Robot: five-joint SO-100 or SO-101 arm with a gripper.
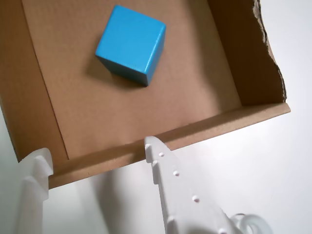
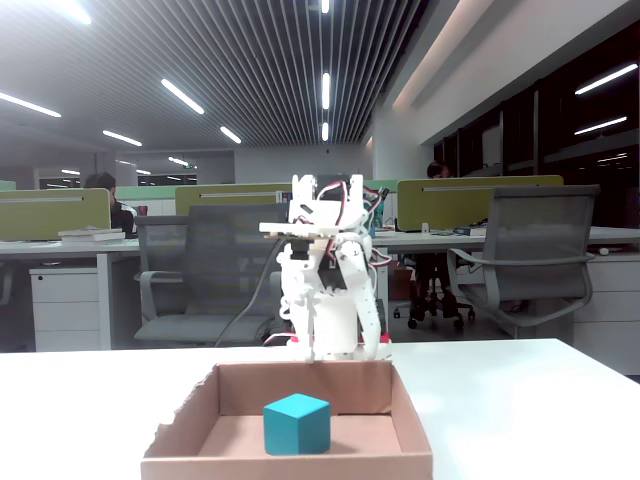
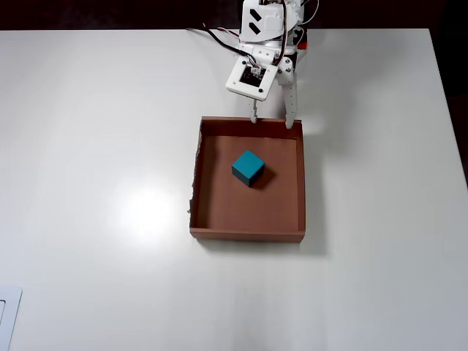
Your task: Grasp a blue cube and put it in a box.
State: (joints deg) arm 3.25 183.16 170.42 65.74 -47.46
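The white table (image 3: 110, 146) carries everything here, and the arm (image 3: 269, 29) is mounted at its far edge in the overhead view, reaching toward the middle of the surface. Behind the arm in the fixed view stand office chairs (image 2: 520, 255) and desks (image 2: 60, 250), all well apart from the work area.

Just ahead of the gripper (image 3: 272, 121) lies the box (image 3: 301, 190), a shallow brown cardboard tray with low walls. Its nearest wall sits directly under the fingertips: in the wrist view the two white fingers (image 1: 168, 175) end right at that wall's top edge, outside the floor of the box (image 1: 263, 73). One side wall is torn and ragged, showing at the upper right of the wrist view and on the left side in the overhead view.

Inside the box rests the blue cube (image 3: 248, 167), flat on the cardboard floor, ahead of the gripper (image 1: 95, 153) and well clear of its tips. It stands apart from all four walls, somewhat nearer the wall by the gripper than the far one in the overhead view. Nothing else lies in the box (image 2: 415, 440); the cube (image 2: 297, 423) appears alone there.

The gripper's fingers stand spread apart, holding nothing, with bare box wall and table showing between them.
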